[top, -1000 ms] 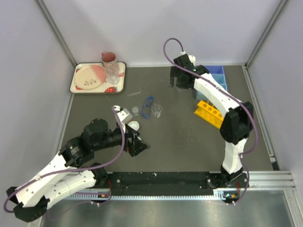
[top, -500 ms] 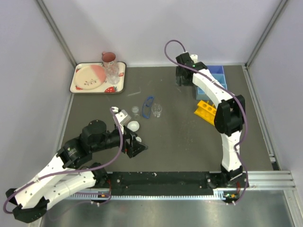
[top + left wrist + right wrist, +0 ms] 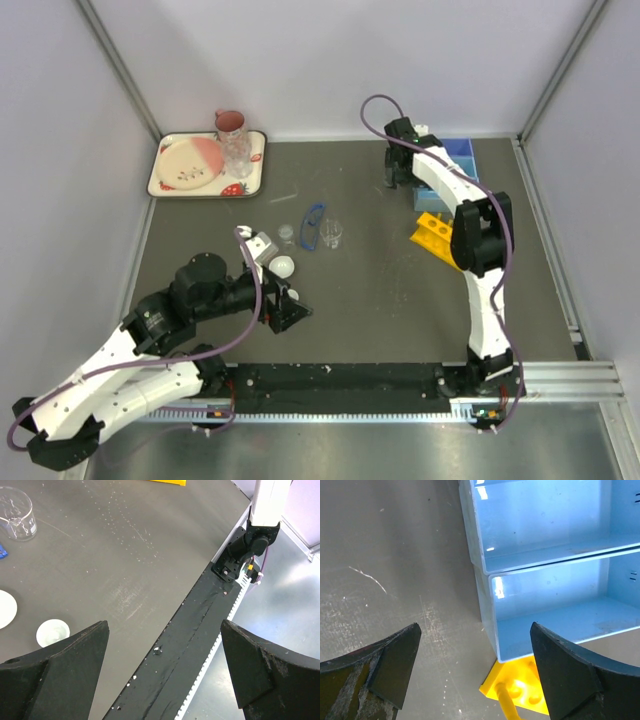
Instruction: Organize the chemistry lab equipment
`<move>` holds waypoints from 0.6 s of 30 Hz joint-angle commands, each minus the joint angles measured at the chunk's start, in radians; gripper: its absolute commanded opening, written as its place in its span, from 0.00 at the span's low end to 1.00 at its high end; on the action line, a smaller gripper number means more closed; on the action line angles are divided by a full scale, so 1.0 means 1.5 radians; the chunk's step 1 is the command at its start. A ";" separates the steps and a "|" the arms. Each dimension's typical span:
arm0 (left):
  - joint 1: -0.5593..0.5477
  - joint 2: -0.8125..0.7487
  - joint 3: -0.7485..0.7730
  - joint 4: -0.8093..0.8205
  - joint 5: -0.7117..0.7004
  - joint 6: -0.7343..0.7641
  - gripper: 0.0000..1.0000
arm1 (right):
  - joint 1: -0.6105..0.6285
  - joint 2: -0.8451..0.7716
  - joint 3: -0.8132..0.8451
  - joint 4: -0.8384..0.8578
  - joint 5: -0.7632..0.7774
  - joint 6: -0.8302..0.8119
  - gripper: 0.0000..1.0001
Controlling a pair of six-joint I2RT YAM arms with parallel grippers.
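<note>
The blue divided tray (image 3: 458,160) stands at the back right, with the yellow holed tube rack (image 3: 441,237) in front of it. My right gripper (image 3: 392,178) hovers open at the tray's left edge. In the right wrist view the tray's near corner (image 3: 530,595) and the rack (image 3: 520,687) lie between its open jaws (image 3: 475,672). The blue-rimmed goggles (image 3: 314,222), the clear beaker (image 3: 332,233) and a white dish (image 3: 283,266) sit mid-table. My left gripper (image 3: 288,313) is open and empty just in front of the dish. Its wrist view shows the beaker (image 3: 17,515) and a small dish (image 3: 52,632).
The cream strawberry tray (image 3: 170,185) with a plate, pink mug (image 3: 230,123) and tumbler stands at the back left. A thin glass rod (image 3: 283,197) lies near it. The black rail (image 3: 340,378) runs along the near edge. The right arm's base (image 3: 245,555) stands by the rail.
My right gripper has swung right, from left of the blue tray to its left edge. My left gripper has drawn back slightly and stays open.
</note>
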 commanded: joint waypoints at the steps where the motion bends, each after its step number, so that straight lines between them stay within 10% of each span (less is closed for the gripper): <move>1: 0.002 0.014 0.016 0.009 -0.010 0.012 0.99 | -0.010 0.021 0.029 0.025 -0.010 -0.019 0.90; 18: 0.003 0.023 0.028 0.002 -0.018 0.008 0.99 | -0.010 0.078 0.073 0.032 -0.039 -0.116 0.24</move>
